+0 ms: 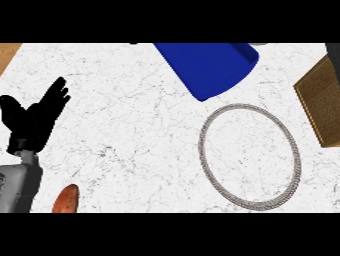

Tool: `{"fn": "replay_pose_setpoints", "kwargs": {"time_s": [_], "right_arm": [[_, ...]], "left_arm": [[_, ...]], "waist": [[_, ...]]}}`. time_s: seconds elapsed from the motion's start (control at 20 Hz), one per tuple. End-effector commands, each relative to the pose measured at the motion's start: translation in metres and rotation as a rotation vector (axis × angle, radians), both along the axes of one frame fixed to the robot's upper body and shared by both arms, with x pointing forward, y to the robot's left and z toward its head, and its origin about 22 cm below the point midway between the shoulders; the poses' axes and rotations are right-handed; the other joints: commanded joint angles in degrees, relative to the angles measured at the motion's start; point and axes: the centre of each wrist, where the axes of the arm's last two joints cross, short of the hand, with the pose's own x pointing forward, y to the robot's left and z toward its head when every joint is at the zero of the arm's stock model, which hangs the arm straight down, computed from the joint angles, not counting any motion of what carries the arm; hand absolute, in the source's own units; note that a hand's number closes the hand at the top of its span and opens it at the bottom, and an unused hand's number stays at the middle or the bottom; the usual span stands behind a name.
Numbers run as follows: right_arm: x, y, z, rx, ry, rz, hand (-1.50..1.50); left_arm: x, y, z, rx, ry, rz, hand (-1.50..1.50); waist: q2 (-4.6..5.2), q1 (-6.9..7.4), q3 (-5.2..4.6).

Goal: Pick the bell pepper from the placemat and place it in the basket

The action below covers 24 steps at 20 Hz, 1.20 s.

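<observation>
- Nearest the lower edge, just R of my grey L forearm (10,187): an orange-red oblong thing (66,199), cut off by the frame; couldn't tell what it was.
- L hand (31,117) sat at the view's left over the marble counter (129,125), fingers straight & spread, thumb out, holding nothing.
- Mid-right: round placemat (202,147) w/ grey braided rim, lying flat.
- Bell pepper: couldn't tell where it was.
- Far R: brown wicker basket (322,107), partly out of frame, near the mat but apart from it.
- Farthest, top centre: a blue container (210,65), tilted.
</observation>
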Motion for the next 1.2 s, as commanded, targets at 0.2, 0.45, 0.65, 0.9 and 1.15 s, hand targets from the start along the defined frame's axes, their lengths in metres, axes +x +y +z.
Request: {"fn": "replay_pose_setpoints", "kwargs": {"time_s": [0.2,0.45,0.65,0.9,1.15], "right_arm": [[-0.01,-0.03,-0.036,0.124,-0.121,-0.112,1.5],[-0.024,-0.059,-0.051,0.143,-0.231,-0.231,-1.5],[-0.025,-0.056,-0.066,0.16,-0.184,-0.241,-1.5],[-0.022,-0.042,-0.076,0.129,-0.211,-0.148,-1.5],[-0.036,-0.075,-0.054,0.096,-0.438,-0.201,-1.5]], "left_arm": [[-0.005,0.005,-0.004,0.015,0.0,0.017,0.0],[0.0,-0.004,-0.006,0.002,-0.008,0.024,0.0],[-0.004,0.008,-0.002,-0.006,0.006,0.012,0.0],[-0.003,0.009,0.005,0.01,0.008,0.005,0.0],[-0.009,0.012,0.0,0.004,0.014,0.045,0.0]], "waist": [[-0.04,-0.49,0.04],[0.09,-1.38,0.02],[-0.15,-0.6,0.02],[-0.26,-0.46,0.05],[-0.98,-1.79,0.03]]}}
